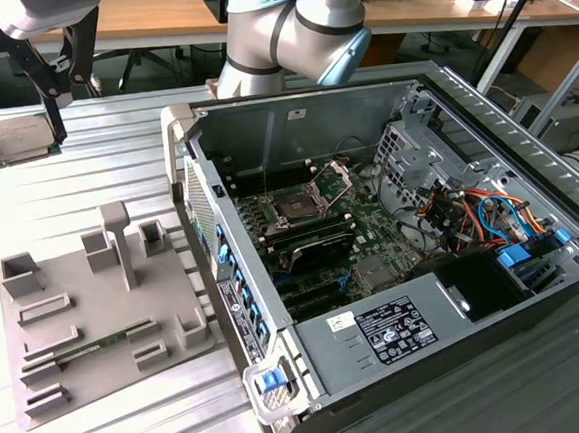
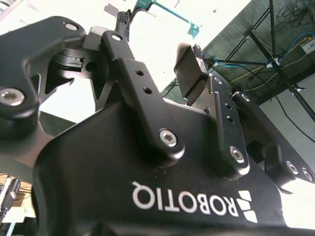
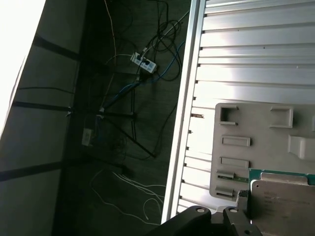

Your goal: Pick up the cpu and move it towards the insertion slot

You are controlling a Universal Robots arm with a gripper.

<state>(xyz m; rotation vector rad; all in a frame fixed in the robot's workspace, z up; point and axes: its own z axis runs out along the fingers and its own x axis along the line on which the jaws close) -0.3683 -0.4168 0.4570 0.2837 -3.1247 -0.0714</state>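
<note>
Above the ribbed metal table (image 1: 96,177), the gripper (image 1: 17,138) squeezed the cpu (image 1: 21,143) by its edges, well apart from the insertion slot (image 1: 295,207) (a weak squeeze could have let it slip and fall).

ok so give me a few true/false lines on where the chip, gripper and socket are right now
1. The gripper grips the chip, clear of the grey tray. True.
2. The chip sits in the socket. False: the socket's dark centre is bare, and the chip is in the gripper, to the exterior view's left of the computer case.
3. The socket's metal bracket stands hinged open. True.
4. The grey tray lies to the exterior view's right of the computer case. False: it lies to its left.
</note>
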